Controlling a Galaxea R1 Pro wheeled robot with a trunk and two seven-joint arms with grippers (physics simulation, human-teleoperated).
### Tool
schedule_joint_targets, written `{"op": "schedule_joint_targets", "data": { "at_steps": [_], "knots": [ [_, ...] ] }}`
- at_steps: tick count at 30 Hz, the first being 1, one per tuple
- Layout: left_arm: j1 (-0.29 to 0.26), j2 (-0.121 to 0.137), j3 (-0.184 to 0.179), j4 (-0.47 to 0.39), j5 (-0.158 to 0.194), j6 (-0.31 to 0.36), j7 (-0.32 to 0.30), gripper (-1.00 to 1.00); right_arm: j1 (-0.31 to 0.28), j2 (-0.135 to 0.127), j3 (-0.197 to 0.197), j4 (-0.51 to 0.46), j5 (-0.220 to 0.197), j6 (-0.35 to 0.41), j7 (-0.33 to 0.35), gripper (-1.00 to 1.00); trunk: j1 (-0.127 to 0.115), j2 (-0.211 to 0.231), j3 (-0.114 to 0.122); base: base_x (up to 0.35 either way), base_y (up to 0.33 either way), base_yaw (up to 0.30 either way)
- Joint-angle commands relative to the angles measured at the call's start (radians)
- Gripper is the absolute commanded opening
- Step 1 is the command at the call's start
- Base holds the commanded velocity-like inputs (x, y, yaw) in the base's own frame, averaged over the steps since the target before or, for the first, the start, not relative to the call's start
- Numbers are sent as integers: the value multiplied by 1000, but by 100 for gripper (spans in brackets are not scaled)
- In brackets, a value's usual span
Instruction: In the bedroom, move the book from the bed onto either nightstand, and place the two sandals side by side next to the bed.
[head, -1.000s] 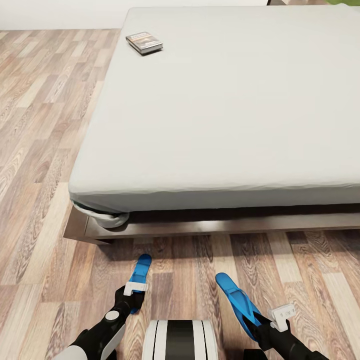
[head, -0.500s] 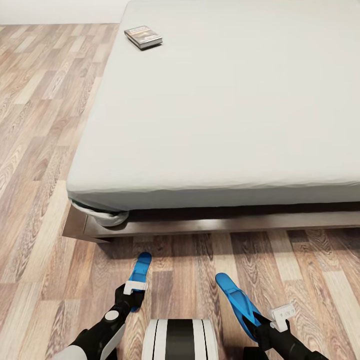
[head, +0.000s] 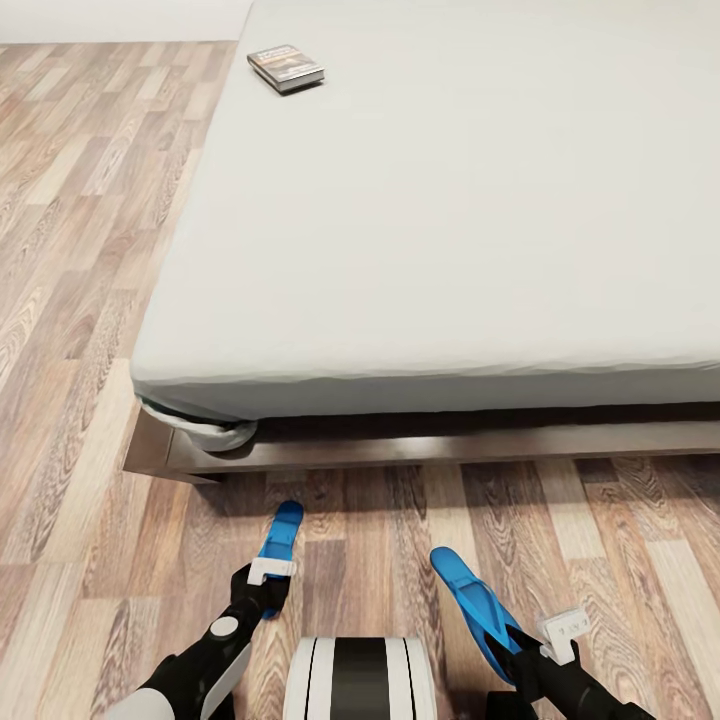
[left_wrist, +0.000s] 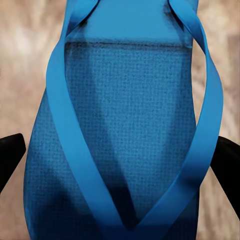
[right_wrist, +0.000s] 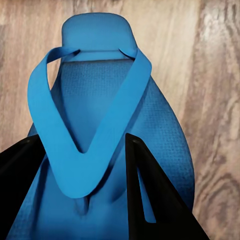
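Two sandals are riding in my grippers near the foot of the bed (head: 450, 250): my left gripper (head: 268, 578) is squeezing one sandal (head: 280, 535), my right gripper (head: 535, 640) is squeezing the other sandal (head: 475, 600). Neither is sitting down yet. My book (head: 285, 68) is lying on the bed's far corner, waiting for moving.

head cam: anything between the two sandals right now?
In the head view, between the left gripper's sandal and the right gripper's sandal lies bare wood-plank floor; lower down, the robot's white trunk.
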Motion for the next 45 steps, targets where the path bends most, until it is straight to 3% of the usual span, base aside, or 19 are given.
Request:
{"op": "schedule_joint_targets", "data": {
  "at_steps": [1, 11, 12, 45],
  "knots": [
    [-1, 1, -16, 2, 14, 10, 7, -100, 0, 0, -1, -2, 7, 4, 5, -100, 0, 0, 0, 0, 0, 0],
    [-1, 1, -16, 1, 14, 10, 7, -100, 0, 0, -1, -2, 6, 4, 6, -100, 0, 0, 0, 0, 0, 0],
    [-1, 1, -16, 1, 14, 10, 7, 100, 0, 0, -1, -2, 6, 4, 6, -100, 0, 0, 0, 0, 0, 0],
    [1, 0, -16, 2, 14, 10, 8, 100, 0, 0, -1, 4, 7, 4, 6, -100, 0, 0, 0, 0, 0, 0]
  ]
}}
